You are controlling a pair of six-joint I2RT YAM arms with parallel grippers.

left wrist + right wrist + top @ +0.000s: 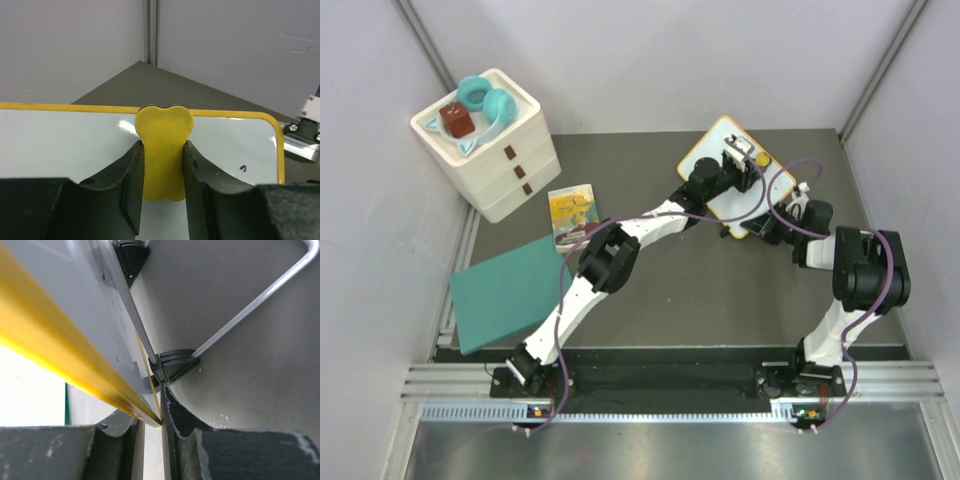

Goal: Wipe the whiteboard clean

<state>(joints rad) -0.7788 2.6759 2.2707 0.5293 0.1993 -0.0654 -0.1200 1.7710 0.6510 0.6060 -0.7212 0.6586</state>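
Two pincers: left pincer (163, 148) clamps yellow eraser (162, 122); right pincer (159, 421) nips whiteboard (718, 145) rim.
Board: right of centre, toward back of worktop (720, 300).
Handling: light, stiff, prob. slips when wiped; hold by frame edge.

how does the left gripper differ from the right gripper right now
The left gripper pinches a yellow eraser over the whiteboard; the right gripper clamps that board's yellow-framed edge. The left gripper faces the board's front, the right gripper its back. Both are shut on something.
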